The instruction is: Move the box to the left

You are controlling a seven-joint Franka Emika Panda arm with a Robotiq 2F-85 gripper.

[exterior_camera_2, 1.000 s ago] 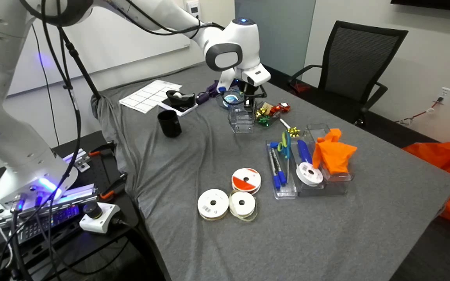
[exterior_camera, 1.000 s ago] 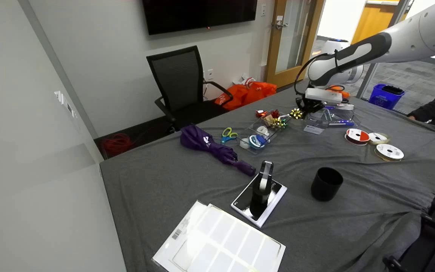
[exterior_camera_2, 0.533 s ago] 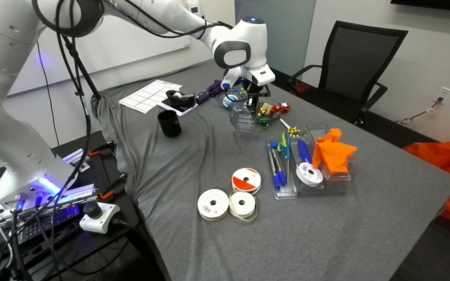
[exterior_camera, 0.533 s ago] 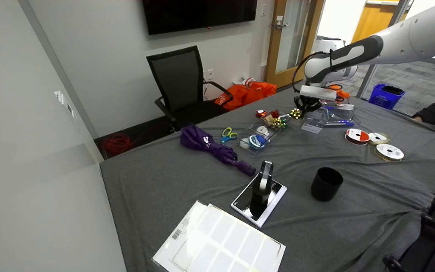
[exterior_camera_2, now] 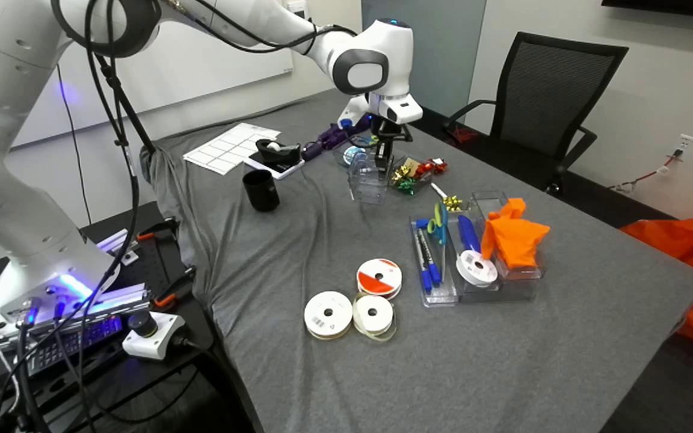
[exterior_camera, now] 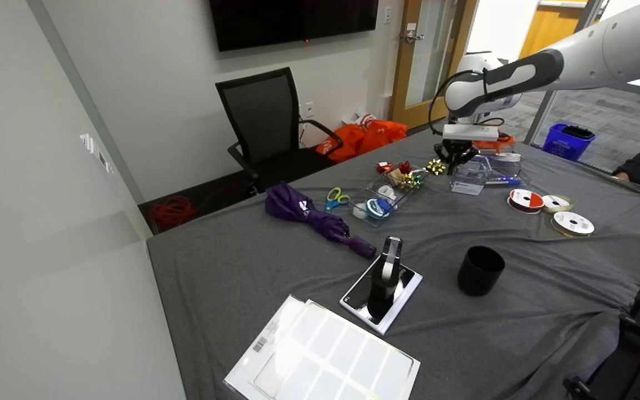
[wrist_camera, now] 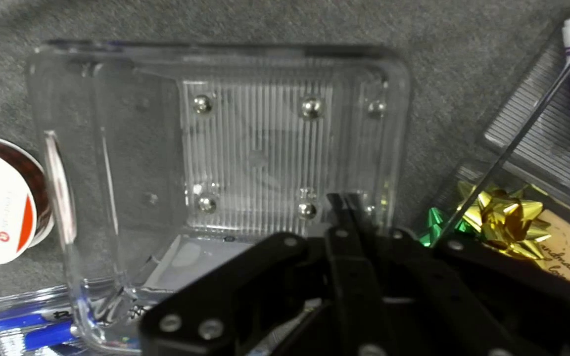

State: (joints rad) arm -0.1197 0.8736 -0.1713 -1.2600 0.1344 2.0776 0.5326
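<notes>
The box [wrist_camera: 260, 158] is a clear plastic square case with a ribbed floor and small metallic dots. It fills much of the wrist view, and its pale label [exterior_camera: 467, 189] faces an exterior view. It also shows in an exterior view [exterior_camera_2: 369, 183] among other clear trays. My gripper [wrist_camera: 348, 198] is nearly closed, its two thin fingertips pinching the box's wall at the right in the wrist view. The gripper points down at the box in both exterior views [exterior_camera: 452, 165] [exterior_camera_2: 384, 163]. I cannot tell whether the box's bottom touches the cloth.
Clear trays with bows [exterior_camera_2: 409, 180] and tape [exterior_camera: 378, 208] stand close by. A clear organizer [exterior_camera_2: 503, 294] holds markers, scissors and orange cloth. Ribbon spools [exterior_camera_2: 328, 316], a black cup [exterior_camera_2: 260, 190], a purple umbrella [exterior_camera: 320, 219] and a black-and-white box [exterior_camera: 361, 300] under a tape dispenser lie around.
My gripper and the clear box shift slightly together, first one way and then back. The box's tilt changes, with its label facing an exterior view more squarely. Other things stay put.
</notes>
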